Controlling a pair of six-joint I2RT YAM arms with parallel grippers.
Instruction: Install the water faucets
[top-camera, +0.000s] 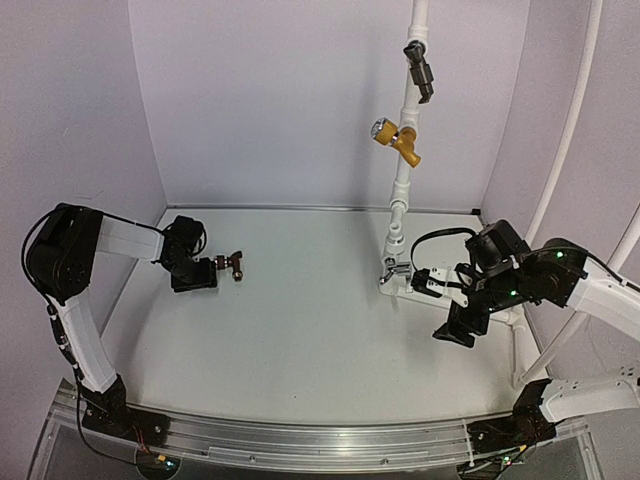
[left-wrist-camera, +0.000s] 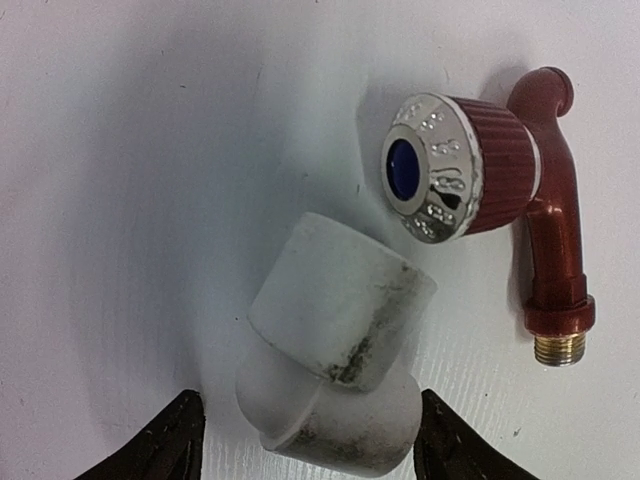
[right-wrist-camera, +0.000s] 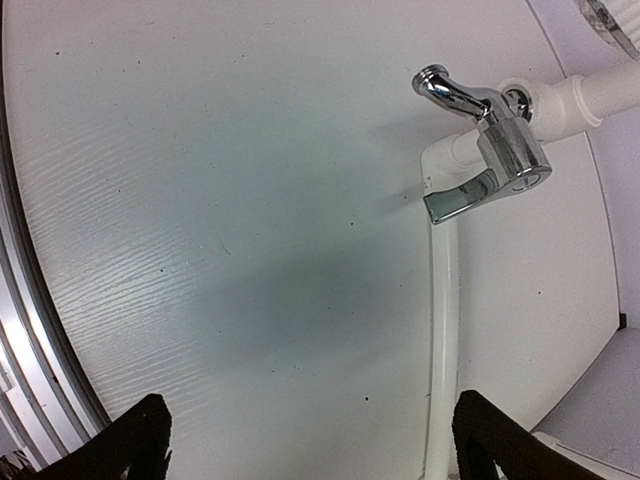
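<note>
Red tap (left-wrist-camera: 545, 230) lying on the bench (left-wrist-camera: 120, 150) just beside the white elbow (left-wrist-camera: 340, 330), which the left jaws straddle unclenched; right jaws released, empty; best centred on the elbow, then closed squarely.

Tap (left-wrist-camera: 553, 240): glossy reddish-brown body, brass-coloured thread, chromed embossed knob rim. Elbow fitting (left-wrist-camera: 335, 340): matt white plastic, scuffed and soiled. Lever tap (right-wrist-camera: 490, 150): mirror-bright chrome. Table (right-wrist-camera: 200, 200): matt white, faintly grained.
</note>
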